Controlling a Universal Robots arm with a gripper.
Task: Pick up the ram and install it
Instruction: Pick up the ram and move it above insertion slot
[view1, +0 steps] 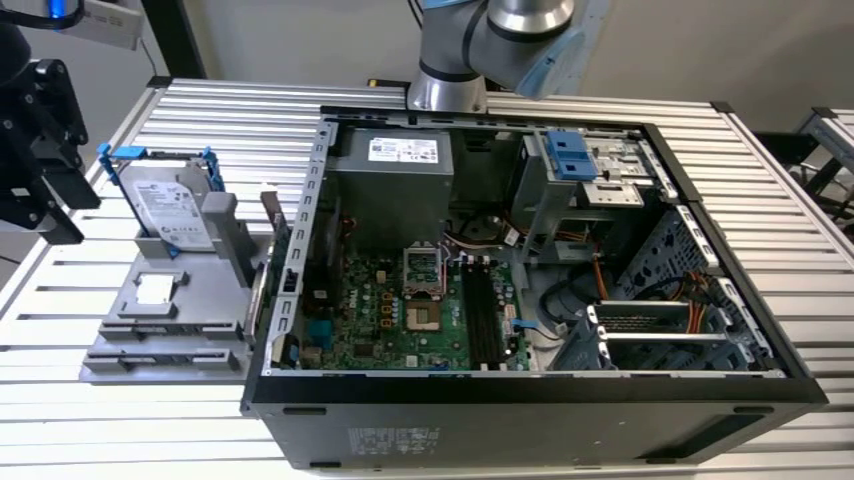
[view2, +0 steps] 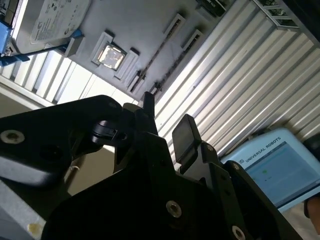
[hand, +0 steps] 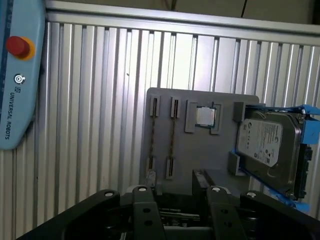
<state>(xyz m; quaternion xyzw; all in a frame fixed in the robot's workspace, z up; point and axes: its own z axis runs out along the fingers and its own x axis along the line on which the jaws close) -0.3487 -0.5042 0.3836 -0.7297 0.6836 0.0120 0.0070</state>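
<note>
First wrist view, black two-finger gripper (hand: 175, 185) spread apart and empty, above grey slotted holder plate (hand: 200, 150) on ribbed metal bench (hand: 90, 125), ram's long axis indiscernible.

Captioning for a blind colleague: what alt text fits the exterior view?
An open computer case lies on a slatted metal table, motherboard exposed. At the exterior view's left, a grey holder carries a hard drive in a blue frame.

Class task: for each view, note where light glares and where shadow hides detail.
Exterior view: the table glares white at the left and front, the case interior shadowed. Second wrist view: the gripper is a black silhouette against blown-out table slats; the chip glints. First wrist view: glare on the slats beyond the tray, gripper dark.
</note>
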